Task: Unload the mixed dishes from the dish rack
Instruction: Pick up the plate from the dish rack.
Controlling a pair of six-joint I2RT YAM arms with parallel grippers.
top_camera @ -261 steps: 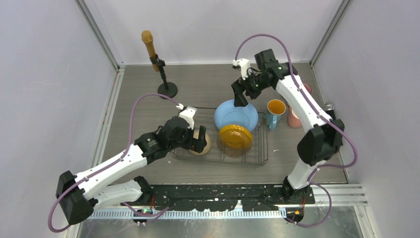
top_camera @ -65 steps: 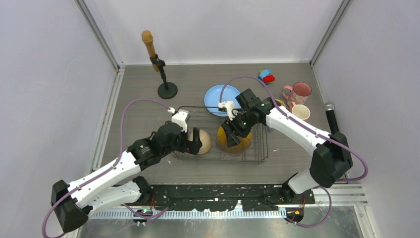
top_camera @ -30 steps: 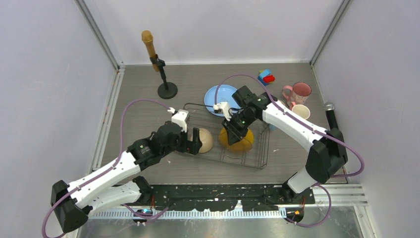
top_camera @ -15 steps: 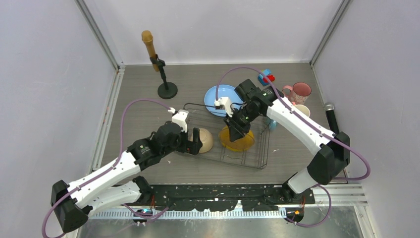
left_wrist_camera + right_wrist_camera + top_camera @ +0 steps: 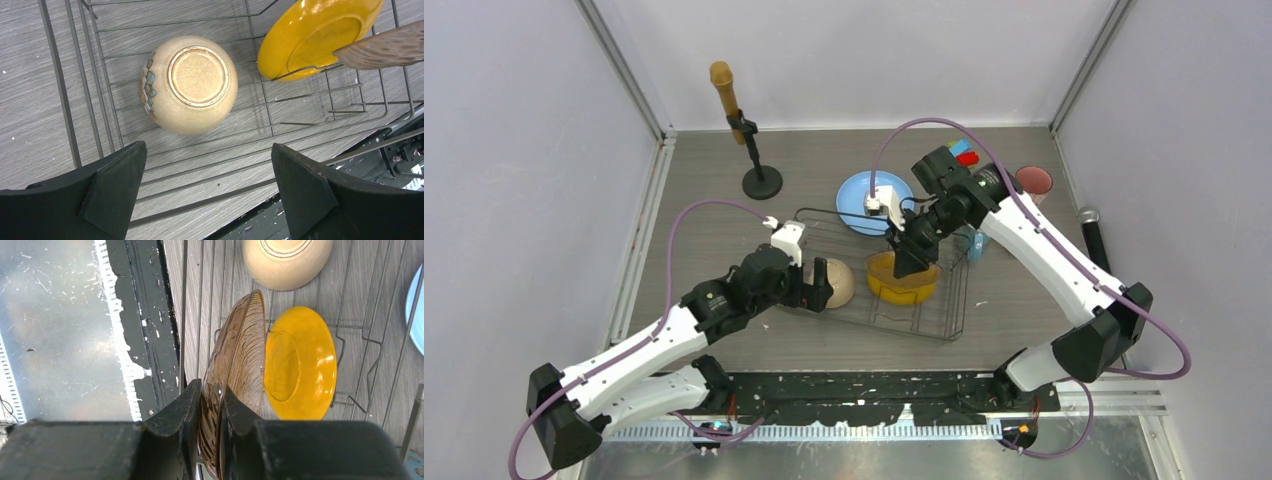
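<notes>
Clamped only at its rim by the right gripper [image 5: 211,390], the amber ribbed plate [image 5: 242,345] may slip onto the yellow plate [image 5: 300,365]; the left gripper [image 5: 207,146] gapes empty.

In the dish rack [image 5: 894,318] the bowl [image 5: 836,283] lies at the left; at its right the front plate [image 5: 240,355] is just before the rear plate [image 5: 300,365]; the large plate [image 5: 864,190] lies behind the rack; the microphone stand [image 5: 749,140], behind-left.

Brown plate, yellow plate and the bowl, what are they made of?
Brown plate: probably tinted glass, maybe plastic. It looks see-through and has fine ribs.
Yellow plate: solid colour and shiny, so glazed ceramic or hard plastic.
Bowl: likely stoneware. It is speckled, dull beige, with a rough ring on its bottom.
</notes>
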